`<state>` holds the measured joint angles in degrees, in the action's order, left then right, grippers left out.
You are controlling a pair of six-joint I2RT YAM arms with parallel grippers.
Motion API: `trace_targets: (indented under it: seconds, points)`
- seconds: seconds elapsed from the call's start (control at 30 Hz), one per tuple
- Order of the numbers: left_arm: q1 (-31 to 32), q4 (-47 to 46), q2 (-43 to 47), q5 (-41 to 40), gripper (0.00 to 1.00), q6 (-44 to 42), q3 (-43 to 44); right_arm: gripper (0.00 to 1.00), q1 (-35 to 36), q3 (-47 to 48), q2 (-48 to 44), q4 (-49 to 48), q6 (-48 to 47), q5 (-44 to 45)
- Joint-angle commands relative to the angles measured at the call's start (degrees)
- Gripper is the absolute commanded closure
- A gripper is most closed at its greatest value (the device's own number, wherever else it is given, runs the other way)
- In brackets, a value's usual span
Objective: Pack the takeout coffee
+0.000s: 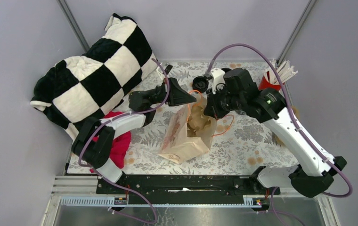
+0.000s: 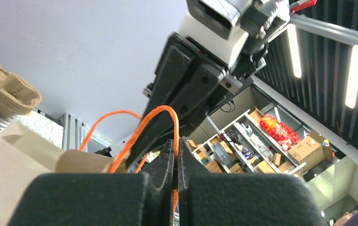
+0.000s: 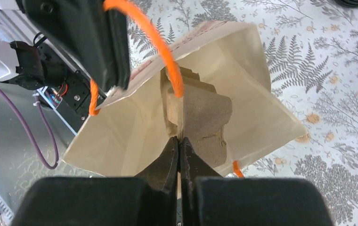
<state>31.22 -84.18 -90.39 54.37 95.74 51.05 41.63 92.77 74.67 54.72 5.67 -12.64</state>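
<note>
1. While the brown paper bag lies open-mouthed on the fern-printed table, the left gripper is pressed together on the bag's orange cord handle.
2. Opposite it, the right gripper is also pressed together, its tips at the brown cardboard carrier inside the bag's mouth; whether it pinches the carrier cannot be told.
3. Beyond the bag stands the small black disposable cup with a round black lid, outside the bag, near both grippers and held by neither.
</note>
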Motion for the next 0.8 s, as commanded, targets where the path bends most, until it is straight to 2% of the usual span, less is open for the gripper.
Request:
trace_targets:
  seconds: [0.0, 0.13, 0.2, 0.23, 0.27, 0.33, 0.4, 0.43, 0.47, 0.57, 0.77]
  points:
    - [0.2, -5.7, -3.5, -1.8, 1.0, 3.6, 5.4, 1.0, 0.4, -2.7, -2.5, 1.2, 3.8, 4.9]
    - [-1.6, -1.1, -4.0, 1.4, 0.98, 3.4, 6.1, 1.0, 0.4, -4.5, -2.7, -2.5, 6.1, 5.1]
    - [-5.0, 6.3, -1.4, 3.1, 0.9, -0.3, 3.7, 1.0, 0.4, -3.8, -1.4, -3.3, 9.1, 6.7]
    - [-7.4, 13.5, 0.7, 4.1, 0.84, -3.8, 2.3, 1.0, 0.4, -3.9, -0.8, -4.3, 10.9, 7.5]
    - [-9.9, 22.8, 2.8, 4.7, 0.73, -9.8, 1.3, 1.0, 0.4, -4.5, -0.4, -5.8, 13.3, 8.0]
    - [-14.2, 50.3, 8.2, 3.7, 0.58, -26.5, 1.8, 1.0, 0.4, -6.1, -0.1, -9.8, 17.8, 7.9]
    - [-16.0, 78.9, 12.6, -4.1, 0.32, -45.4, 6.1, 1.0, 0.4, -7.3, 0.7, -13.4, 21.8, 8.5]
    - [-16.1, 89.1, 13.9, -8.5, 0.22, -53.2, 8.3, 1.0, 0.4, -7.5, 1.2, -14.6, 23.5, 9.3]
    - [-16.0, 95.6, 15.1, -11.6, 0.14, -57.4, 9.3, 1.0, 0.4, -7.2, 2.4, -15.4, 24.5, 10.1]
    - [-16.3, 103.8, 21.5, -20.4, 0.02, -61.8, 7.3, 1.0, 0.4, -4.0, 6.1, -14.9, 26.3, 14.3]
    - [-16.3, 113.5, 32.9, -40.7, 0.01, -60.2, 1.7, 1.0, 0.4, 4.3, 13.1, -12.7, 22.5, 18.0]
